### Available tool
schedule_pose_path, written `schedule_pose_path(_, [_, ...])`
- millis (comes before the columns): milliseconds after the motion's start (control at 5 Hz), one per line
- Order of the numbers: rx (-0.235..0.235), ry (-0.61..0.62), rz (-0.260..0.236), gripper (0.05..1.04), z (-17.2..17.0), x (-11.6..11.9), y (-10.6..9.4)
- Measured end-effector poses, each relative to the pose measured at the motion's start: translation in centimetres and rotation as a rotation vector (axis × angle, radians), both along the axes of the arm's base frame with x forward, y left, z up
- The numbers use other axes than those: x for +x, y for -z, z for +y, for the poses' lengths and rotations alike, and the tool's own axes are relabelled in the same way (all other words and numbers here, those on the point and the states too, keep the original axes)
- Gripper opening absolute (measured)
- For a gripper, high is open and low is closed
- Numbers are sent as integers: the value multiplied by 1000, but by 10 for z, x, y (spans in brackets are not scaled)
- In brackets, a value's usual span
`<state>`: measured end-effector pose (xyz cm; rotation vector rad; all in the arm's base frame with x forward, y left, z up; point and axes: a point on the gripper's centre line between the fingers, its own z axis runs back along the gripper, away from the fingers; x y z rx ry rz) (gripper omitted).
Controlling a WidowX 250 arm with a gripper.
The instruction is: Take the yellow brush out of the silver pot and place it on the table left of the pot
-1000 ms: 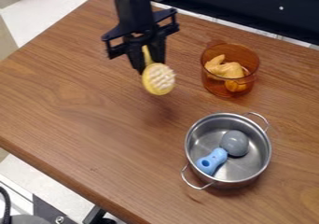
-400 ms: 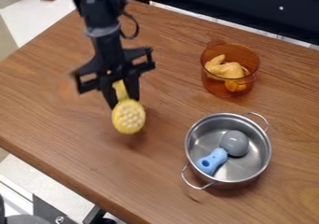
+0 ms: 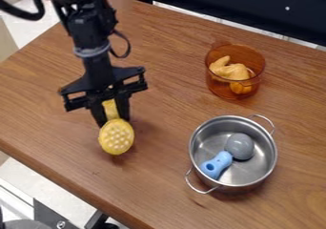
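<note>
The black gripper [image 3: 111, 114] hangs over the left-centre part of the table, shut on the handle of a yellow brush [image 3: 117, 136]. The brush's round head, with pale bristles facing the camera, points down below the fingertips. To the right of the gripper stands a steel pot [image 3: 198, 147] with two wire handles. Inside the pot lies a blue-handled tool [image 3: 217, 164] with a rounded grey head. Farther back on the right is an amber see-through pot [image 3: 219, 87] that holds a yellow-orange item [image 3: 230, 71].
The brown wooden table [image 3: 57, 104] has its front edge running from the left side down to the bottom centre. A dark panel [image 3: 255, 8] stands along the back right. A black cable loops beside the arm at the upper left.
The gripper has moved left and toward the table's front edge, carrying the yellow brush with it. The two pots and their contents have stayed in place.
</note>
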<state>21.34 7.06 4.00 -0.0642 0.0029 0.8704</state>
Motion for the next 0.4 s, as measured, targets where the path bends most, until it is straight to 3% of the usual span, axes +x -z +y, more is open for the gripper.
schedule_pose_path(400, [17,35,8,364,3,-10,8])
